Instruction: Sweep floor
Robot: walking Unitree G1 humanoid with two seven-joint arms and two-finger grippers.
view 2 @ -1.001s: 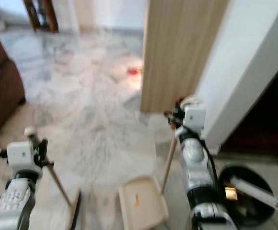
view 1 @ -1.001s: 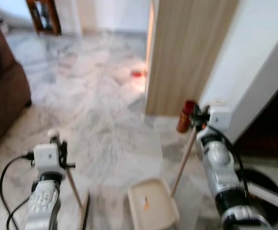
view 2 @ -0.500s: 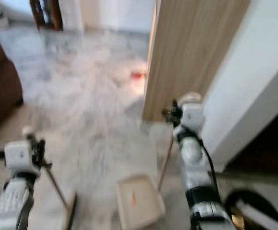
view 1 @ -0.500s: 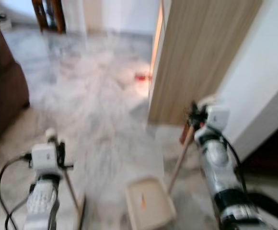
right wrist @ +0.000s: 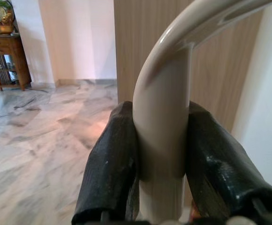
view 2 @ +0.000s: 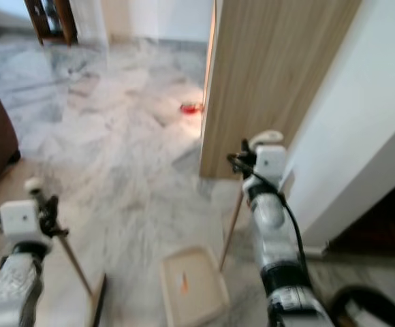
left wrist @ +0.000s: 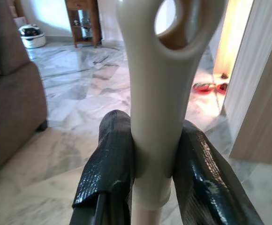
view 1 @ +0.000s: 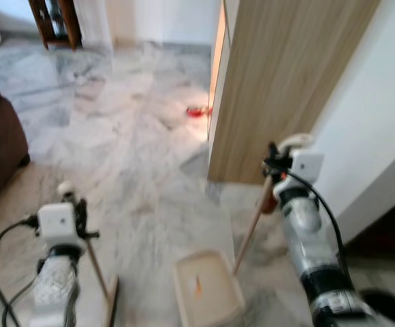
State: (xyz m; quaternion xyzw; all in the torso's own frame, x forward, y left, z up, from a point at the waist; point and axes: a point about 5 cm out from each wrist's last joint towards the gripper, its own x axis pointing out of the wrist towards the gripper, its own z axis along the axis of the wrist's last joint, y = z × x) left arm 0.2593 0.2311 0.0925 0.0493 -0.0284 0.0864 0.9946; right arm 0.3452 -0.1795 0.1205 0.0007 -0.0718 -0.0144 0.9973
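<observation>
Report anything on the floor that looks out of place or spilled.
A small red object lies on the grey-veined marble floor beside the edge of the light wooden panel, away from everything else. A small orange scrap already sits in the cream dustpan. Nothing looks spilled.

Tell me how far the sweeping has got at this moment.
Done: an orange scrap lies in the dustpan. In hand: the left gripper clamps the broom handle and the right gripper the dustpan handle. Left: red debris by the wooden panel.
</observation>
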